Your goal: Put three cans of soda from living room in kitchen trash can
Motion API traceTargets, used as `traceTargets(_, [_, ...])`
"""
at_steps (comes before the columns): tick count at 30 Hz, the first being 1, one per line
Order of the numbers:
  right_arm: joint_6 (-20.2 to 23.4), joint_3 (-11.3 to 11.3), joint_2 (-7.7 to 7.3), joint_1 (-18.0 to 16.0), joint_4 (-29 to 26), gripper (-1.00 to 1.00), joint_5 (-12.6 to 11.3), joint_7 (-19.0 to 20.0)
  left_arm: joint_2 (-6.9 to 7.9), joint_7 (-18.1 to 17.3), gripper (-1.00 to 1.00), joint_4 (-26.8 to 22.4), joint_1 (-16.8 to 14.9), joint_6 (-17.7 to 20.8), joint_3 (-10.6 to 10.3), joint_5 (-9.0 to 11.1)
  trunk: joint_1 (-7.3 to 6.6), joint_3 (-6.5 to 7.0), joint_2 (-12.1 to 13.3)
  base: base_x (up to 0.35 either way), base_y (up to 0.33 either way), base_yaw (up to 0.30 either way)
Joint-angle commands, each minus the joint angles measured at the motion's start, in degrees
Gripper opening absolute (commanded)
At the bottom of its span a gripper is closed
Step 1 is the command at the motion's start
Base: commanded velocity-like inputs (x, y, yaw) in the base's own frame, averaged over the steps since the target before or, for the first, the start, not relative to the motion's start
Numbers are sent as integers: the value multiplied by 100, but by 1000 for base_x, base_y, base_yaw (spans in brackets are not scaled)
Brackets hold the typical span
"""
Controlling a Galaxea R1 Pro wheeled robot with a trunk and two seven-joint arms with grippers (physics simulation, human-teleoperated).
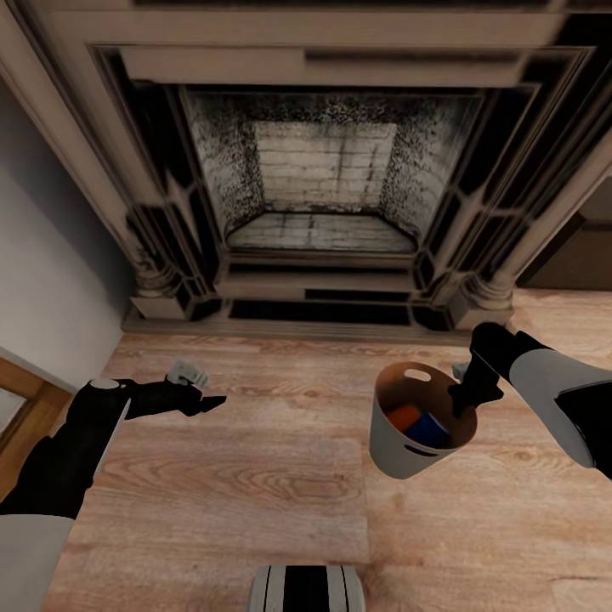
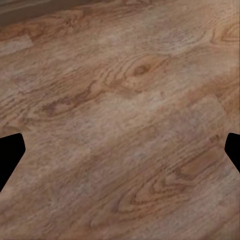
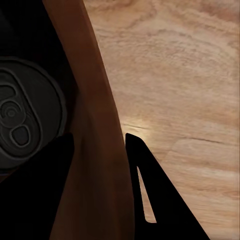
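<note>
right end effector [image 1: 464, 406] clamps bin [image 1: 399, 446] rim | cans [image 1: 419, 425] inside

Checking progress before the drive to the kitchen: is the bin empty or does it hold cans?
Not empty. The trash can, gripped at its rim by the right tool, holds an orange can and a blue can. A third: cannot tell.

Dark ornate fireplace [image 1: 323, 183] with pale sooty brick inside, light wood plank floor [image 1: 255, 459], grey wall [image 1: 42, 280]
</note>
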Motion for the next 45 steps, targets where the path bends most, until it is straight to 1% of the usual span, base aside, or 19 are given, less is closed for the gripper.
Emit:
traceTargets(1, [46, -78, 3, -2, 1, -100, -106, 1, 0, -3, 100, 0, 0, 3, 0, 2, 21, -18, -42, 0, 0, 0])
traceTargets(3, [46, -78, 5, -2, 1, -100, -106, 1, 0, -9, 100, 0, 0, 84, -2, 2, 21, -18, -42, 0, 0, 0])
traceTargets(6, [46, -78, 6, -2, 1, -100, -106, 1, 1, -12, 100, -14, 0, 175, -3, 2, 87, -72, -162, 0, 0, 0])
traceTargets(13, [46, -75, 7, -2, 1, -100, -106, 1, 0, -5, 100, -28, 0, 201, -3, 2, 241, -197, -443, 0, 0, 0])
traceTargets(23, [46, -71, 3, -2, 7, -100, -98, 1, 0, -4, 100, -28, 0, 207, -3, 2, 267, -419, -456, 0, 0, 0])
traceTargets(28, [46, -69, 6, -2, 7, -100, -98, 1, 0, -11, 100, -20, 0, 222, -6, 2, 267, -419, -456, 0, 0, 0])
traceTargets(35, [46, -69, 2, -2, 9, -100, -98, 1, 0, -13, 100, -22, 0, 225, -6, 2, 285, -574, -466, 0, 0, 0])
traceTargets(42, [46, -69, 6, -2, 9, -100, -98, 1, 0, -20, 100, -26, 0, 231, -4, 2, 285, -574, -466, 0, 0, 0])
traceTargets(45, [46, -69, 2, -2, 9, -100, -98, 1, 0, -21, 100, -26, 0, 233, -8, 2, 293, -640, -470, 0, 0, 0])
